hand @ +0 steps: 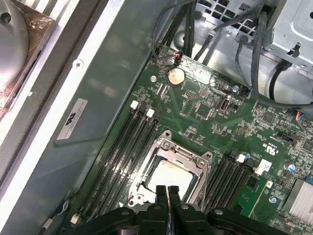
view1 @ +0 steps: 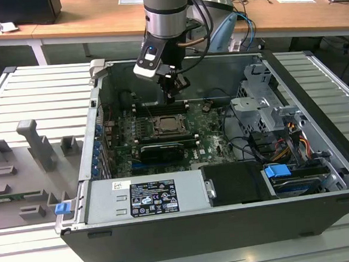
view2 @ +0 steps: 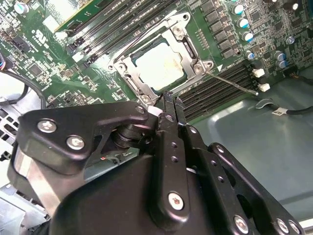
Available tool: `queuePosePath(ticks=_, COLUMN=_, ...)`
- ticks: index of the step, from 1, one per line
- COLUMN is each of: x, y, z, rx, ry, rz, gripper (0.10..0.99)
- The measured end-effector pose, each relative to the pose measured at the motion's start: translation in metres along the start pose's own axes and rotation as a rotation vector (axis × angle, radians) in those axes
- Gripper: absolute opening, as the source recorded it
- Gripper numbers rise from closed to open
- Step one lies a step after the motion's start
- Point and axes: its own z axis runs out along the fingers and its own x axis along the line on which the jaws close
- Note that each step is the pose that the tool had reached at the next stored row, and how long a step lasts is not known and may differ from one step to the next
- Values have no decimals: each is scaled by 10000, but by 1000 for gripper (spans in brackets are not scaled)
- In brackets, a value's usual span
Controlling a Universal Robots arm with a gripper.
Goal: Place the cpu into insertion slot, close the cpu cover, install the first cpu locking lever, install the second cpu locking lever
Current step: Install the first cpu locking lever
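Evidently done with seating the cpu (view2: 159, 66) in the insertion slot (view2: 177, 23) mid-motherboard (view2: 49, 54), cpu cover (view2: 188, 51) flat over it. Hovering with the tool (view2: 170, 102) pinched nearly shut, likely on something small — tips just off the socket's edge, near a locking lever (view2: 230, 82) angled out across the memory slots (view2: 220, 93).

exterior view — high, wide over case (view1: 188, 238) | wrist views (both) — close above insertion slot (view2: 128, 78) (hand: 168, 147)

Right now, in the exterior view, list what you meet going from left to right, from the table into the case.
Grey stand → blue clip → cpu → drive cage.
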Motion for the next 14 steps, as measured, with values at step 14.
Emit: queuePosePath(ticks=14, x=-2, y=-1, z=0, rx=10, ry=38, rz=-710, gripper=149)
